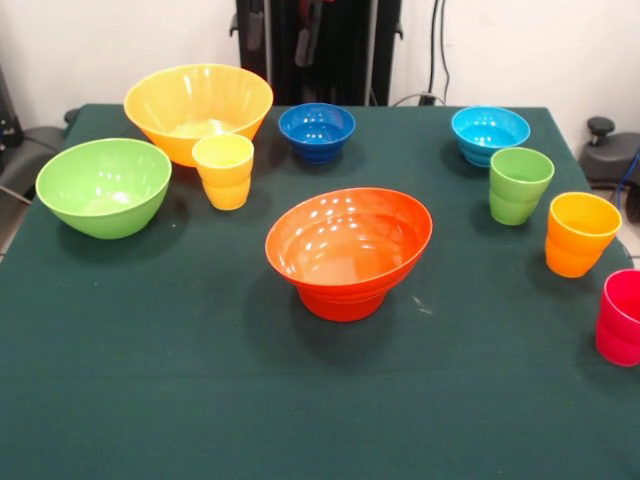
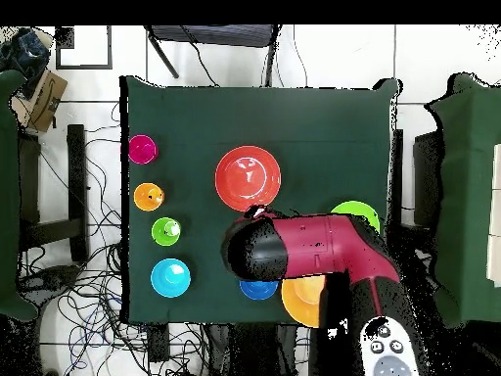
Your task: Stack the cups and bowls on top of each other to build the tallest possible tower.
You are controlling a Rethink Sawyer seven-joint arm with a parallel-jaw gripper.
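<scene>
Red-orange bowl upright at table (image 1: 150, 380) centre, mouth up, axis vertical

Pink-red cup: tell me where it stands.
In the front view the pink-red cup stands at the table's right edge, just nearer the camera than the orange-yellow cup.

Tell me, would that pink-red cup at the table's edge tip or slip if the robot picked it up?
The pink-red cup looks like glossy plastic, so it is probably light, stiff and a bit slippery. Its stepped, ridged lower half may give some hold. It stands upright near the table edge, taller than wide, so a sideways push could tip it or send it off.
</scene>
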